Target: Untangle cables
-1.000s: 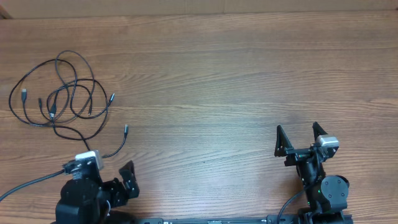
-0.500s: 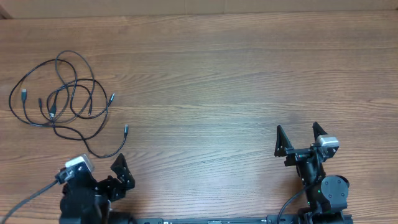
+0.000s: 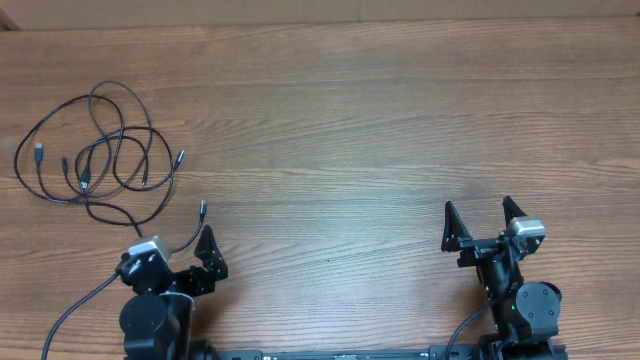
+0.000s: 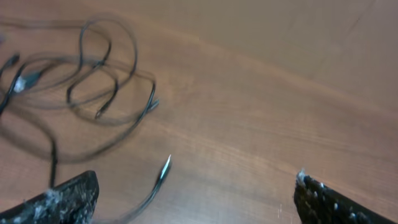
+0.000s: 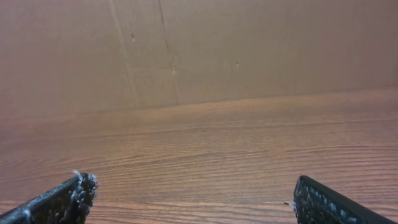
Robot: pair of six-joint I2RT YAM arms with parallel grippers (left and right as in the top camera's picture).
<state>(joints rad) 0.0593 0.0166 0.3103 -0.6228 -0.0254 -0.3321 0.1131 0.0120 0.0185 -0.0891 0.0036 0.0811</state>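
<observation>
The cables lie in loose black loops at the far left of the table, with several small plug ends and a silvery plug at the left. One free cable end trails toward my left gripper, which is open and empty just in front of it. In the left wrist view the cables lie ahead to the left, blurred, and the free end sits between my fingers. My right gripper is open and empty at the near right, far from the cables; its fingers frame bare wood.
The wooden table spreads across the view. A brown cardboard wall stands along the far edge. My arms' own thick black wires run off at the near edge.
My left arm has swung round near the front edge, and its open gripper now points toward the trailing cable end. The cables and the right arm have not moved.
</observation>
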